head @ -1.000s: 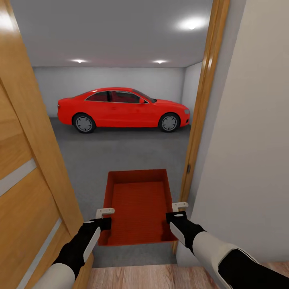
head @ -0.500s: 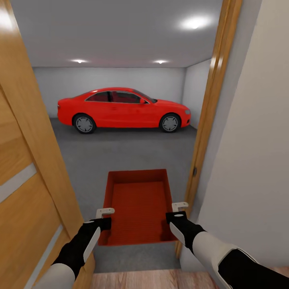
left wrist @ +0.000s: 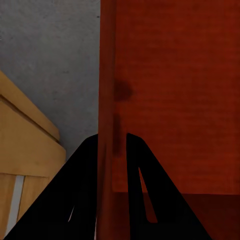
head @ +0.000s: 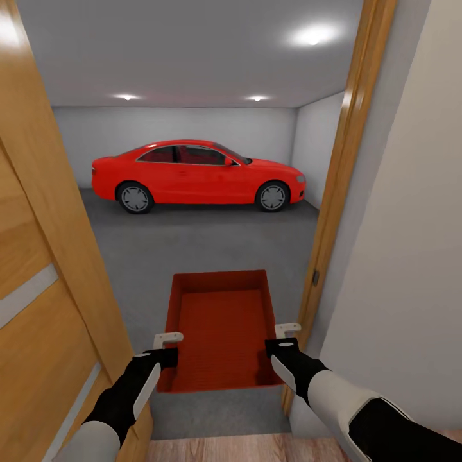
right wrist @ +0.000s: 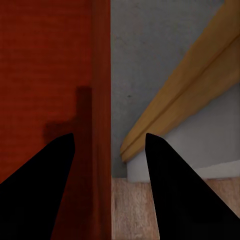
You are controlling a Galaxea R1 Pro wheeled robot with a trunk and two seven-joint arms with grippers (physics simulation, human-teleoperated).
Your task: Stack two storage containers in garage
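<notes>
The garage floor [head: 192, 250] lies ahead through the doorway. The bin [head: 221, 330] runs lengthwise forward between both arms, left fingers [left wrist: 85, 190] and right fingers [right wrist: 47, 180] clamped on its side walls.

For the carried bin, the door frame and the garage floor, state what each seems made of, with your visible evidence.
Bin: probably plastic; uniform matte orange-red, finely ribbed base.
Door frame: looks like wood; honey colour, faint grain.
Garage floor: likely concrete; dull, mottled grey.
</notes>
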